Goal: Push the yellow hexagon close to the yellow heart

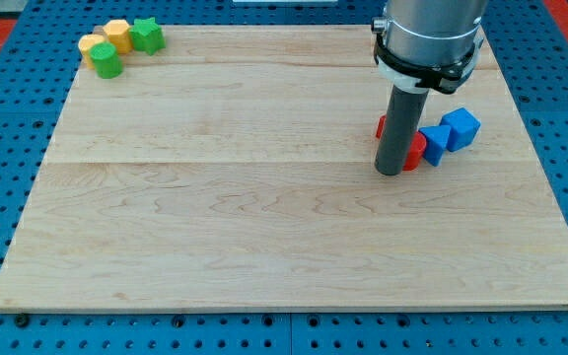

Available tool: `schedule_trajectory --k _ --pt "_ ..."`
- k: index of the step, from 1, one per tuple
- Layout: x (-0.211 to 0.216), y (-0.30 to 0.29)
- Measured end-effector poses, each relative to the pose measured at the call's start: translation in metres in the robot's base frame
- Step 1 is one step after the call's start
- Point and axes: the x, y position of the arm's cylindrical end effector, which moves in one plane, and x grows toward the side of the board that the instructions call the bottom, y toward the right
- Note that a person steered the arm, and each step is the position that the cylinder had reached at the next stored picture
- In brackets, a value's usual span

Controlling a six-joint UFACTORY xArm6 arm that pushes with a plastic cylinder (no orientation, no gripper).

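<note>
board: big pale wooden board [264, 217], blocks in 2 clumps, top-left and right

arm: dark rod, my tip [390, 173] down on the wood, nothing to grip with, touching the red block [414, 151] beside 2 blue blocks [460, 129]

targets: yellow hexagon [117, 35] already right next to the yellow heart [94, 46], green ones [147, 35] alongside

step: looks basically done, or just a small nudge needed after crossing over

gap: hexagon well apart from tip, far top-left

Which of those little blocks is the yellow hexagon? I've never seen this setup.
Look to the wooden board's top-left corner, where four small blocks huddle. The yellow hexagon sits in the middle of that cluster, between the green star and the yellow heart. Unlike the rounded heart, it has flat, angled sides.
</note>
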Motion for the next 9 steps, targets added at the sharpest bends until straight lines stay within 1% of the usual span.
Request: schedule_trajectory --k 1,2,3,4,5,6,7,8,9 --pt "0.000 0.001" --pt "-0.008 -0.065" --pt "-0.025 -0.179" --pt "-0.058 -0.274" --pt "-0.064 -0.298" --pt "-0.063 -0.302" --pt "-0.060 -0.340" --pt "-0.060 -0.412" --pt "-0.064 -0.421"
